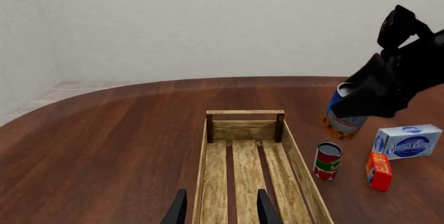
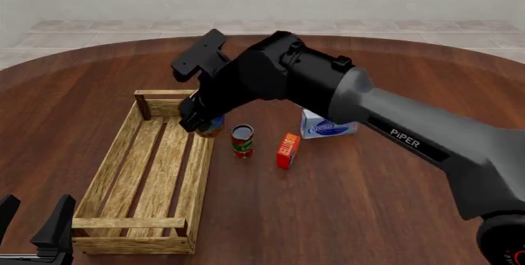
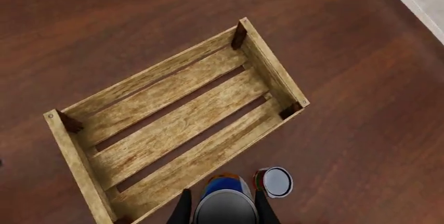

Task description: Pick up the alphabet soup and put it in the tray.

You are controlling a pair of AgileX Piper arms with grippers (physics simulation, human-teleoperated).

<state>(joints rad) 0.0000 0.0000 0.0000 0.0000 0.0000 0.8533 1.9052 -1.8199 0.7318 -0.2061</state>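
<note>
The alphabet soup (image 2: pixel 213 129), a blue and orange can with a silver top, is held in my right gripper (image 2: pixel 203 122). It hangs above the table at the right long side of the tray (image 2: pixel 105 176), near the tray's far end. In the right wrist view the can (image 3: pixel 223 190) sits between the two fingers, just outside the tray's rim (image 3: pixel 272 74). In the left wrist view the can (image 1: pixel 342 122) hangs tilted under the right arm, right of the tray (image 1: pixel 244 130). My left gripper (image 2: pixel 33 223) is open and empty at the tray's near end; it also shows in the left wrist view (image 1: pixel 222 211).
A red-and-green can (image 2: pixel 242 141) stands just right of the tray, close to the held can. An orange box (image 2: pixel 286 150) and a white and blue cream cheese box (image 2: pixel 326 126) lie further right. The right arm spans the table's right half.
</note>
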